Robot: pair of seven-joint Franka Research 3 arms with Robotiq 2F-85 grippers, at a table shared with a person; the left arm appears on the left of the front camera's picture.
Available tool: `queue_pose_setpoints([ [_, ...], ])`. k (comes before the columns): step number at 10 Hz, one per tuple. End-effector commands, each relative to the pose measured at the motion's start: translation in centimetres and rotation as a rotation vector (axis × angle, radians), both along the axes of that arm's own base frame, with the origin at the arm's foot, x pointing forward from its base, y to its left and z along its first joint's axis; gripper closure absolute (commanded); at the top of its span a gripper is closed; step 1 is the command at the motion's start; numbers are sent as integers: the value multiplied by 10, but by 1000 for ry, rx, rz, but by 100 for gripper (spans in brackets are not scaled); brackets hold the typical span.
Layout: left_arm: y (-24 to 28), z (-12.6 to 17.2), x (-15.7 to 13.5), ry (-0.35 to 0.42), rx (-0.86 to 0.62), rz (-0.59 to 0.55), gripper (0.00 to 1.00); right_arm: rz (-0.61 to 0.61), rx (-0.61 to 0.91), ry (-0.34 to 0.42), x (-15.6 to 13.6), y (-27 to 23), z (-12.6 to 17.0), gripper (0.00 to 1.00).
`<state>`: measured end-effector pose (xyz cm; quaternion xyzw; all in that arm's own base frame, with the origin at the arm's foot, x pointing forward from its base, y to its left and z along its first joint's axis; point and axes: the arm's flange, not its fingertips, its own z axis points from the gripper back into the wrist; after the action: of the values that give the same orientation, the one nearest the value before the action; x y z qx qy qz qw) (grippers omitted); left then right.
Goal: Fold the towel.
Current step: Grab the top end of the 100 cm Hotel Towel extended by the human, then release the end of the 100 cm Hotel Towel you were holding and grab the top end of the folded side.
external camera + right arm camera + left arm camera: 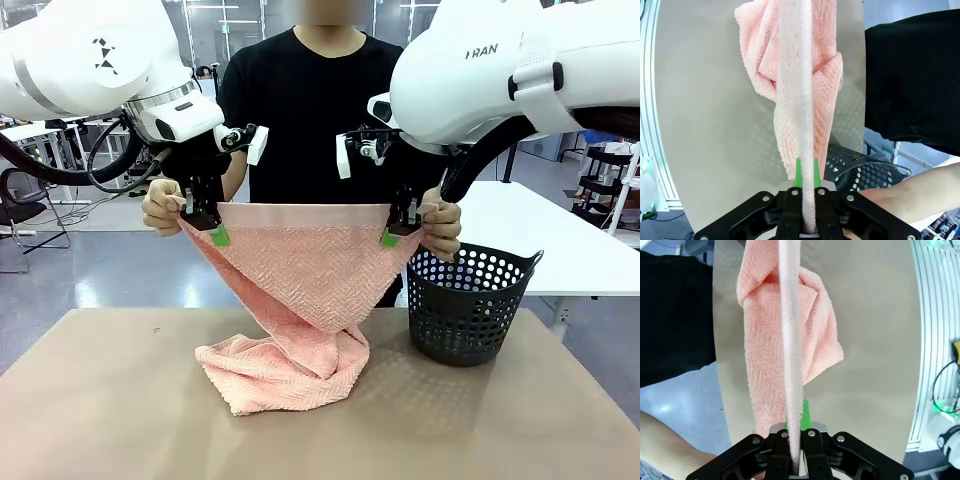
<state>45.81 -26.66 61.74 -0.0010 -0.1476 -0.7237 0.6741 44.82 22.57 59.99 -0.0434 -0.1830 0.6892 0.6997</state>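
The salmon-pink towel (300,290) is held up by its top hem, which is stretched level to the robot's left of the dark grey perforated basket (470,305) and slightly higher than the basket's rim. From the hem the cloth narrows downward into a V, and its lower part is bunched on the table (90,400), near the basket's foot but apart from it. The basket is set upright on the table; whether anything lies in it cannot be told.

The hem corner farther from the basket is pinched by the left gripper (205,225), its fingers pressed together on the cloth. The corner nearer the basket is clamped the same way by the right gripper (400,225). Both grippers are pointed downward. One hand of the person (160,208) is closed on the hem just outside the left gripper, and the other hand (442,228) just outside the right gripper, above the basket's rim.
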Motion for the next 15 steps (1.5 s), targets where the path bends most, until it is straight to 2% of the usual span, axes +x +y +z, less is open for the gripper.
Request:
queue_pose_setpoints([
  [1,-1,-1,-1,2,6,-18,100,5,-4,4,-1,-1,0,100],
  [15,-1,-1,-1,2,6,-18,100,5,-4,4,-1,-1,0,100],
])
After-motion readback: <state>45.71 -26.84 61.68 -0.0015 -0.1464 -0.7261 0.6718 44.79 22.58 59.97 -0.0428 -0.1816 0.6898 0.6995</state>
